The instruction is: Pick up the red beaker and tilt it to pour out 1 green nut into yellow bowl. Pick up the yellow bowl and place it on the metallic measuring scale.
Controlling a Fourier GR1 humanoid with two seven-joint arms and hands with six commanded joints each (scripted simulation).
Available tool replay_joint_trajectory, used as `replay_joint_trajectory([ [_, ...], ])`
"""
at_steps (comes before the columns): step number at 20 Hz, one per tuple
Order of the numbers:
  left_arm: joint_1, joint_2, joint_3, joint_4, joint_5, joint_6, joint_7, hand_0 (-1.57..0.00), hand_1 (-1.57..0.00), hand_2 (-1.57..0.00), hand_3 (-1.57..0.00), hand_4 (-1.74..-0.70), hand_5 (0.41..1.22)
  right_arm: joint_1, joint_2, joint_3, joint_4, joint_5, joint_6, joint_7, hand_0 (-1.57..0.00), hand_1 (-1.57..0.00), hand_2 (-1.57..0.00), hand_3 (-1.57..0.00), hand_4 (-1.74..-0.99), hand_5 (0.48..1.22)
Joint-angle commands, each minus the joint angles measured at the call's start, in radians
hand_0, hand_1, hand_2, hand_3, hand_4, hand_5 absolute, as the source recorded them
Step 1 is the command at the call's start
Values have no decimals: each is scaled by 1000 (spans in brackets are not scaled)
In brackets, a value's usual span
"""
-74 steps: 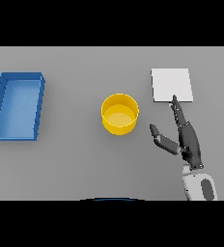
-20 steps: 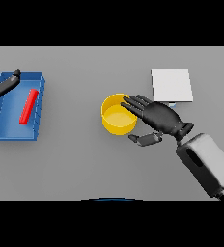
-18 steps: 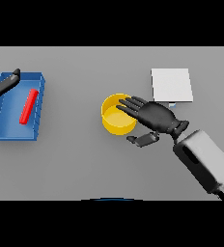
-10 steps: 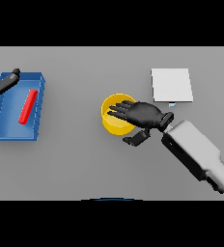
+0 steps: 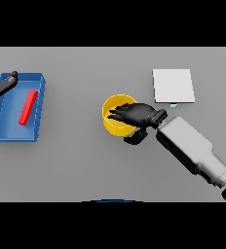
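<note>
- The blue tray (image 5: 0,131) at far left holds the red beaker (image 5: 28,107), lying flat; the left hand (image 5: 0,86) rests spread at its rim.
- The scale (image 5: 173,85) sits bare, upper right.
- The right hand (image 5: 137,115) has slid slightly further over the yellow bowl (image 5: 112,125) since a second ago, fingers spread above it, thumb outside the rim: likely the bowl grasp starting.

Blue tray (image 5: 38,114) at the left of the grey table (image 5: 85,165).

no readable text, label, brand, number or sign appears on any object or surface in this view.
</note>
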Motion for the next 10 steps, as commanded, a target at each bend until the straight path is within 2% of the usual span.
replay_joint_trajectory([
  [1,-3,8,5,-1,3,-4,-3,1,1,1,1,-789,713,-1,11,1,3,0,7,19,1,1,-9,-41,-1209,732],
  [3,0,8,4,-11,4,-5,-8,1,1,1,1,-791,712,-7,18,5,7,4,9,27,-48,-60,-88,-130,-1261,809],
  [4,3,-2,-1,-11,3,0,-7,1,1,1,1,-791,711,-5,15,4,14,3,2,6,-193,-183,-189,-215,-1309,891],
  [5,6,-1,-2,-8,1,-1,-8,1,1,1,1,-789,710,-7,6,3,8,3,3,-12,-455,-407,-349,-322,-1363,957],
  [6,2,9,4,-9,6,-9,-7,1,1,1,1,-788,710,-2,3,7,9,5,-8,-21,-678,-640,-594,-572,-1435,1010],
  [7,6,10,2,-5,3,-7,-21,1,1,1,1,-788,710,1,2,5,2,-2,-6,-20,-857,-826,-789,-679,-1492,1052],
  [9,-14,2,-5,7,-3,-7,-5,1,1,1,1,-787,707,-16,0,6,4,-6,14,-30,-1114,-1094,-1071,-882,-1578,1113],
  [10,-9,7,-1,9,-1,-9,-8,1,1,1,1,-785,709,-10,-10,6,-5,-10,14,-39,-1205,-1189,-1129,-969,-1611,1135],
])
